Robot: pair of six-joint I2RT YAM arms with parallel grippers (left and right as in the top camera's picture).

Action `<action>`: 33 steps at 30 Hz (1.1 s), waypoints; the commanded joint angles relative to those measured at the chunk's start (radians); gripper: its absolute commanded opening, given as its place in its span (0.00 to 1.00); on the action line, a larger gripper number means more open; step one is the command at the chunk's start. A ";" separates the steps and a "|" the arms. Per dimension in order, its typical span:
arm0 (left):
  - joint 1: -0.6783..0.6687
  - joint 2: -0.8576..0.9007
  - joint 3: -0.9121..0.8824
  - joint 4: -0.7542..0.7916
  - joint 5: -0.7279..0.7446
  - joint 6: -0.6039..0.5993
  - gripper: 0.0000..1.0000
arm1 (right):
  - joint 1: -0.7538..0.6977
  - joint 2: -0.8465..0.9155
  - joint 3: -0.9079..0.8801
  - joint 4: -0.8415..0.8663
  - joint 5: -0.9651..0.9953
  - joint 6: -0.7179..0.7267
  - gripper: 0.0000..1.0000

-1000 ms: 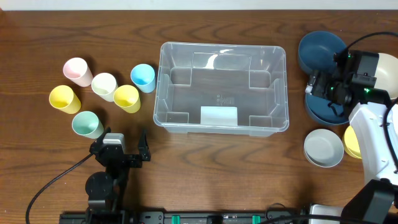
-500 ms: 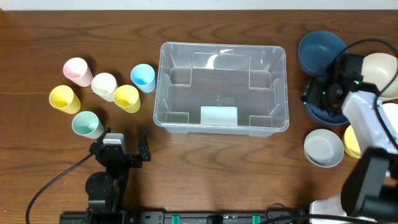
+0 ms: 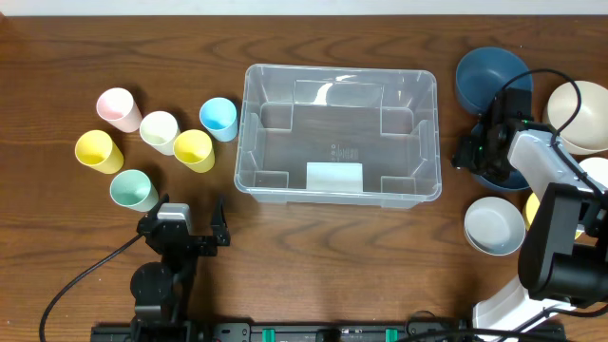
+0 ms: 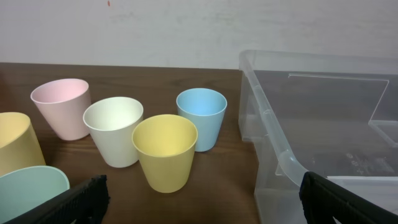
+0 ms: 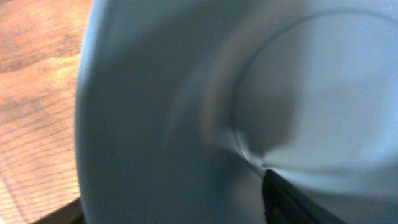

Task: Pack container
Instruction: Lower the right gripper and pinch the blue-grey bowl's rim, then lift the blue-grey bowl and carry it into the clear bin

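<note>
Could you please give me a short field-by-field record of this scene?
container: clear, empty, table centre
cups left of it: pink cup, white cup, blue cup, mint cup, outer yellow cup, inner yellow cup; all upright
bowls right of it: dark blue bowl, cream bowl, grey bowl
left gripper: open, holding nothing, near front edge
right gripper: at a second dark blue bowl; open or shut unclear

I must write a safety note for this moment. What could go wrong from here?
1. The right pincer sits low on the dark blue bowl. Whether it grips is unclear, so the bowl may slip.
2. The container wall is close, so the bowl could hit its rim when swung over.
</note>
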 commanded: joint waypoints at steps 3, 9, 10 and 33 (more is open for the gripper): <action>-0.003 -0.006 -0.029 -0.010 -0.012 0.009 0.98 | -0.008 -0.001 0.019 0.003 0.023 -0.015 0.54; -0.003 -0.006 -0.029 -0.010 -0.012 0.009 0.98 | -0.010 -0.005 0.022 0.005 0.044 -0.015 0.37; -0.003 -0.006 -0.029 -0.010 -0.012 0.009 0.98 | -0.010 -0.008 0.023 0.003 0.044 -0.015 0.35; -0.003 -0.006 -0.029 -0.010 -0.012 0.009 0.98 | -0.009 -0.202 0.196 -0.243 0.044 -0.026 0.02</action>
